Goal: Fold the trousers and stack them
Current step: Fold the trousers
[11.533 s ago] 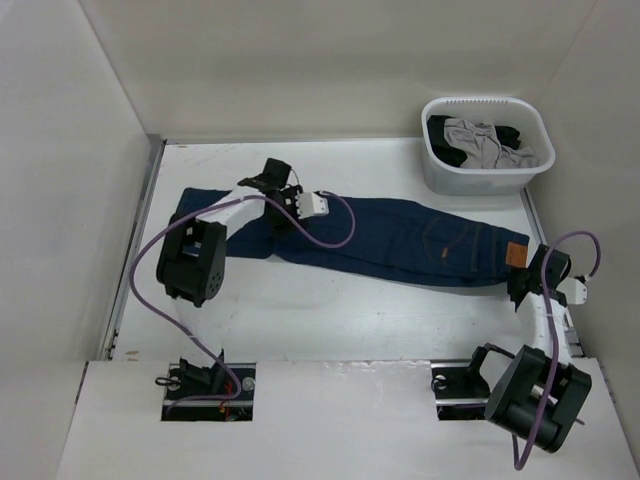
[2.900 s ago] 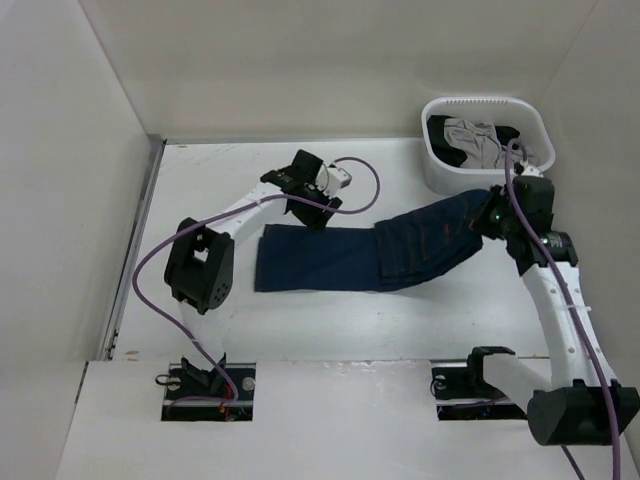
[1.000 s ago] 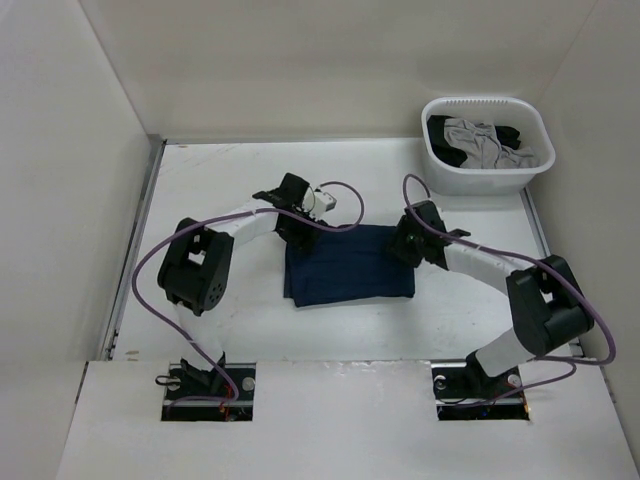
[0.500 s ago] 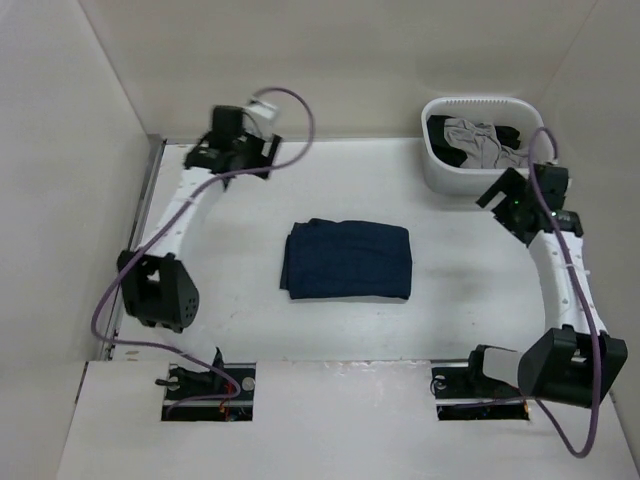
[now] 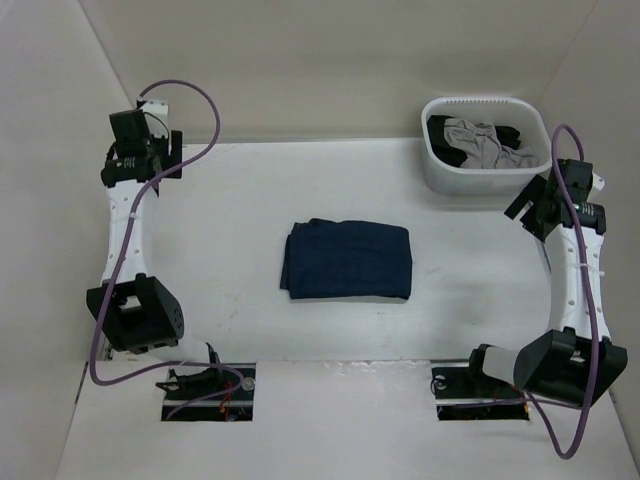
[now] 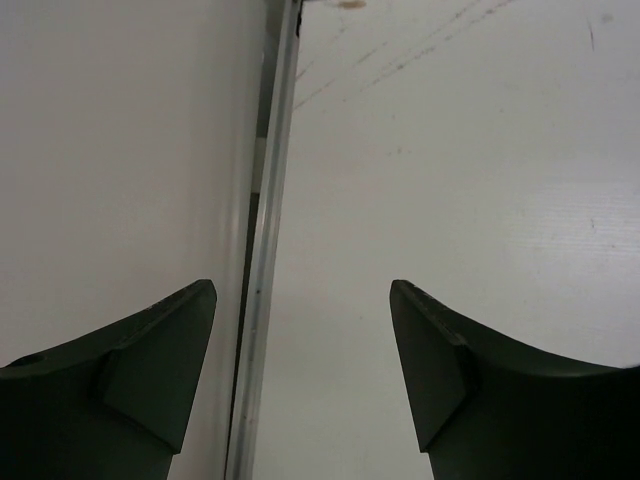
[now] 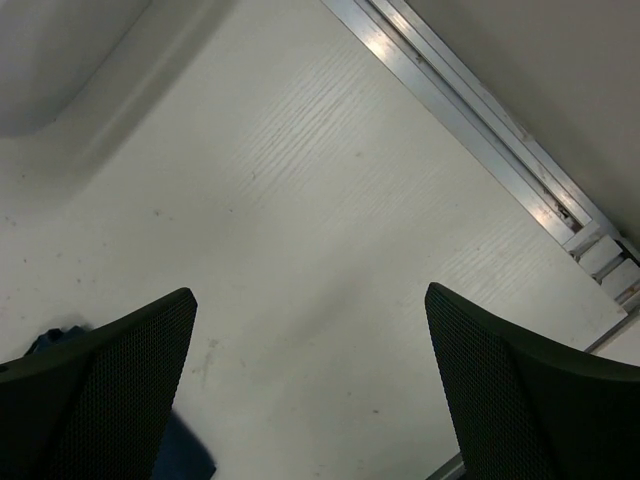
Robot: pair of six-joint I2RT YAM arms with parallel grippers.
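The trousers (image 5: 347,260) lie folded into a compact dark blue rectangle in the middle of the table; a corner of them (image 7: 185,452) shows in the right wrist view. My left gripper (image 5: 140,158) is raised at the far left corner of the table, well away from them. In its own view the left gripper (image 6: 305,300) is open over the table's left edge with nothing between its fingers. My right gripper (image 5: 535,205) hangs at the right edge near the basket, and in its own view the right gripper (image 7: 310,300) stands wide open and empty.
A white plastic basket (image 5: 440,170) with grey and black clothes stands at the back right corner; its wall (image 7: 70,70) shows in the right wrist view. A metal rail (image 6: 265,290) runs along the table's left edge and another rail (image 7: 470,120) along the right edge. White walls surround the table.
Both grippers have let go of the folded trousers and opened. The left arm swung out to the far left corner, the right arm out to the right edge by the basket.
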